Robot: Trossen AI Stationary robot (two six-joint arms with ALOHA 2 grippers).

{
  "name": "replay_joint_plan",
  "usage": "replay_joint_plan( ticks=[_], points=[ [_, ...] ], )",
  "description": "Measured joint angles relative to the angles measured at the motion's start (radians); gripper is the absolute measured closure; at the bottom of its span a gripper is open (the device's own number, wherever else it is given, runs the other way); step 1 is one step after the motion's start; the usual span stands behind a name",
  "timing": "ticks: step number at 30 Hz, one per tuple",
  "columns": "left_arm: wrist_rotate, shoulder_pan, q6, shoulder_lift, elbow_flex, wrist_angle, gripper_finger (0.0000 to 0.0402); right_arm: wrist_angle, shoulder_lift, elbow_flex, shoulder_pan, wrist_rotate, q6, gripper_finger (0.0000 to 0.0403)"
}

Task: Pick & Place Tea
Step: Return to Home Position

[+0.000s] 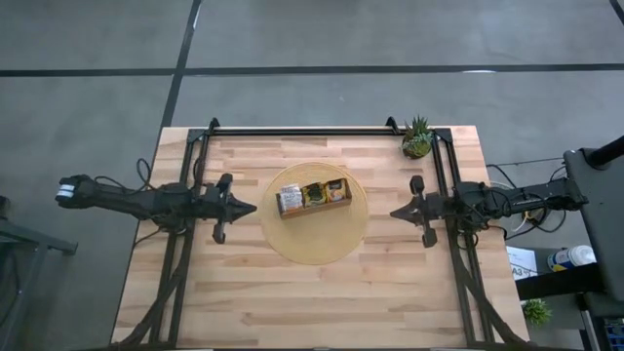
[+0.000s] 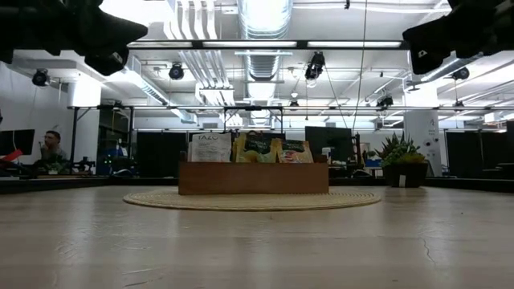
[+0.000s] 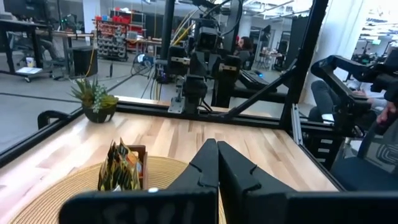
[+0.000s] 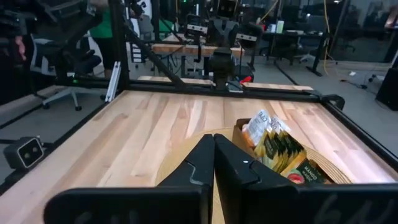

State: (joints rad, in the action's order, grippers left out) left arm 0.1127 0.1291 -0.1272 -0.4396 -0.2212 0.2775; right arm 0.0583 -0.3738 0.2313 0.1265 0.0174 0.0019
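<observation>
Though mere specks overhead, the tea (image 2: pixel 257 148) stands upright — low view.

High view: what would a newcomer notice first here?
The wooden tray stands mid-table on a round woven mat, with tea sachets upright in all three compartments. The left gripper and right gripper flank the mat, clear of the tray, jaws shut and pointing inward. A small potted plant sits in a table corner on the right arm's side.

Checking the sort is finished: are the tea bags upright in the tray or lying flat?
Upright: in the low view the tea bags stick up on edge above the tray wall.
</observation>
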Motion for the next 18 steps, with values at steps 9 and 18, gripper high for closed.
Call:
replay_joint_plan(
  ticks=[9, 18],
  points=[
    [0.000, 0.000, -0.002, 0.045, 0.053, -0.013, 0.0401, 0.000, 0.049, -0.042, 0.000, -0.029, 0.002, 0.0394],
    [0.000, 0.000, -0.006, 0.053, 0.099, -0.010, 0.0402, -0.001, 0.051, -0.061, 0.000, -0.048, 0.013, 0.0394]
  ],
)
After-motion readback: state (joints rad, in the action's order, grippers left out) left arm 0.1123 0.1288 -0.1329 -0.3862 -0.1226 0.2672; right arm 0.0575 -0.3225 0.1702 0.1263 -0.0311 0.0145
